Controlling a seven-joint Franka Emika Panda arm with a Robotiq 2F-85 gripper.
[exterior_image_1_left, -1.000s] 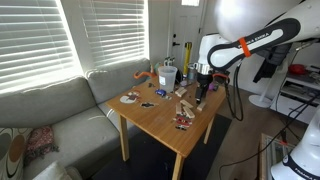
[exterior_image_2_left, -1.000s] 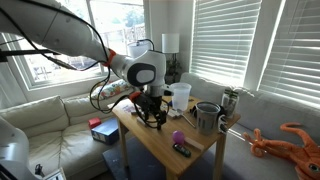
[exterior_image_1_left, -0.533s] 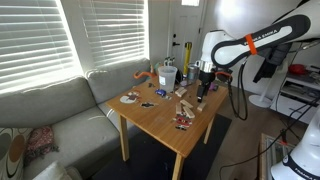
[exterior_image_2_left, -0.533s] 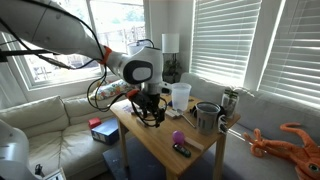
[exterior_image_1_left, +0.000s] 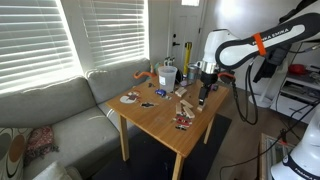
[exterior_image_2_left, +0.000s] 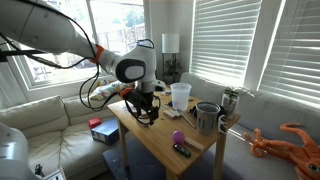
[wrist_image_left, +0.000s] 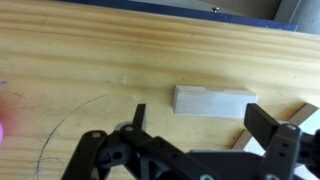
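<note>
So in the wrist view there's a pink blob far left of the pale rectangular wooden block, which lies flat on the light wooden worktop. The black end effector hovers right by the block, fingers spread apart and holding nothing. Another tan wooden piece sits just right of the block.

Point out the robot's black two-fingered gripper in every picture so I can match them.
Exterior view: the black two-fingered gripper hangs right of centre, over the table's right-hand edge.
Exterior view: the gripper is left of centre, over the table's left end.
Wrist view: it fills the bottom edge, jaws apart, with a pale rectangular wooden block just beyond them.
Shared landmark: the light wooden table.
</note>
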